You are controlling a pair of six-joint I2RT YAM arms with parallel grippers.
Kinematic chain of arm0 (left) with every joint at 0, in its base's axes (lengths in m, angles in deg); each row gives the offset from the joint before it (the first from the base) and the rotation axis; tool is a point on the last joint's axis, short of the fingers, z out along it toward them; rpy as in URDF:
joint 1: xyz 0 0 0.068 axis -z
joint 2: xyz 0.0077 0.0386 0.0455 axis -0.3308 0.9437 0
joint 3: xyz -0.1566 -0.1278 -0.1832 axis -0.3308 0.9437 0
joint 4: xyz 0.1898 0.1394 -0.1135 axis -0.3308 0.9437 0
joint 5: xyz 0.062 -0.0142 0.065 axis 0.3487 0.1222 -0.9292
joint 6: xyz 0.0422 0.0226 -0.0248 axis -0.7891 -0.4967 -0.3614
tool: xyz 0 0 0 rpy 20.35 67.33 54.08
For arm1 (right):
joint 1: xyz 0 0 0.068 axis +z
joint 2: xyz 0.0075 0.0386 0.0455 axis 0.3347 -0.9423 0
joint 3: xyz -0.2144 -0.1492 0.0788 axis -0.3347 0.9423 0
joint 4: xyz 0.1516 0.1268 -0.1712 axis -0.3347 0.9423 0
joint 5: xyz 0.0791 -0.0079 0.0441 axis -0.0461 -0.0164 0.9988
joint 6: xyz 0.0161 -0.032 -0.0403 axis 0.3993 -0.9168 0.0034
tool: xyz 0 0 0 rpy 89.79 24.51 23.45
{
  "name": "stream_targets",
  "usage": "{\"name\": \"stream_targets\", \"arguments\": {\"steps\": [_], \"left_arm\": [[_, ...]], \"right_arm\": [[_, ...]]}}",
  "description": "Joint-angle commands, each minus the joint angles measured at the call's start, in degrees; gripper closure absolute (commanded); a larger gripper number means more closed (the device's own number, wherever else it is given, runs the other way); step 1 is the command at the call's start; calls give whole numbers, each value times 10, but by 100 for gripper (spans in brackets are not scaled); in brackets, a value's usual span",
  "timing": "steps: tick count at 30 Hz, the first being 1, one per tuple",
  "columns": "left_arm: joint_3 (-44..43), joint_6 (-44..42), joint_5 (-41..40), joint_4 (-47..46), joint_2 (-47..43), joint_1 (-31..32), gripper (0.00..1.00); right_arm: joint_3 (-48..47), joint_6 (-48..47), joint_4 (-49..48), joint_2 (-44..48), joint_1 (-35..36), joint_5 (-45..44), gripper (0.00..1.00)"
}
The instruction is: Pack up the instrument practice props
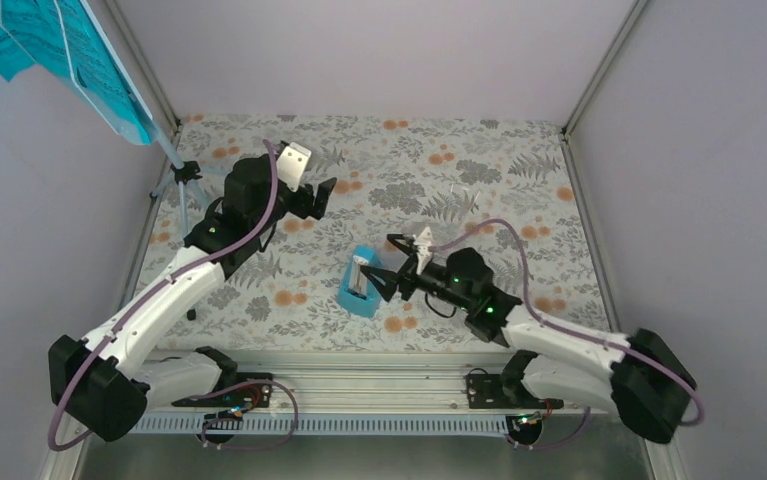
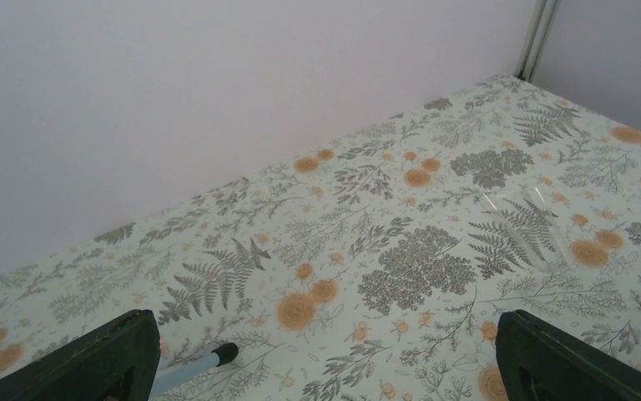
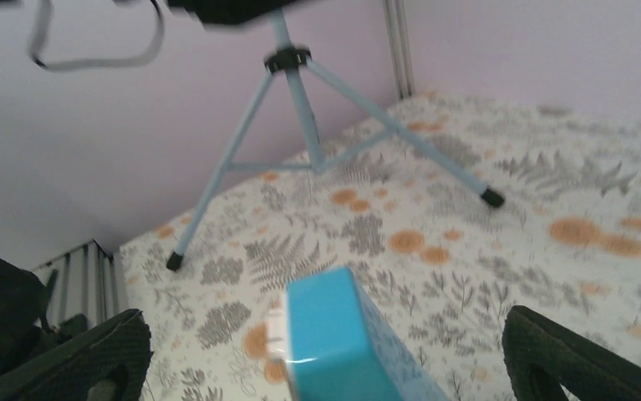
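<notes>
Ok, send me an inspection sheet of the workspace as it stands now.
Surface: floral table, flat, no spills seen.
Job's things: metronome mid-table; stand upright at the far left corner, pages on it.
Clutter: nothing seen.
Tools: left tool open, empty, near the stand; right tool open, metronome below its fingertips, not gripped.
Cables: purple cables run along both arms; loose wires at the bases.
Surroundings: pale walls, metal frame.
</notes>
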Motion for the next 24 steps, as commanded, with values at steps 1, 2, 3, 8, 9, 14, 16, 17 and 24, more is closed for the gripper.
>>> {"name": "stream_targets", "arguments": {"steps": [1, 2, 3, 8, 9, 14, 16, 17, 24], "left_arm": [[6, -20, 21, -25, -20, 4, 0], [6, -24, 27, -26, -23, 6, 0], [5, -27, 32, -24, -28, 9, 0], [-4, 34, 101, 23, -56, 21, 0], [11, 51, 121, 23, -68, 24, 0], [117, 100, 230, -13, -129, 50, 0], [156, 106, 266, -30, -143, 72, 0], [169, 108, 269, -36, -148, 84, 0], [240, 123, 155, -47, -152, 135, 0]], "right_arm": [[30, -30, 43, 111, -12, -30, 1], [38, -27, 53, 136, -19, -45, 0], [44, -17, 65, 157, -31, -60, 0], [47, 20, 143, 203, -107, -104, 0], [47, 32, 153, 208, -123, -101, 1], [29, 62, 188, 232, -162, -54, 0], [22, 64, 198, 233, -166, -53, 0], [22, 63, 196, 233, -168, -47, 0], [51, 87, 164, 248, -171, -18, 0]]}}
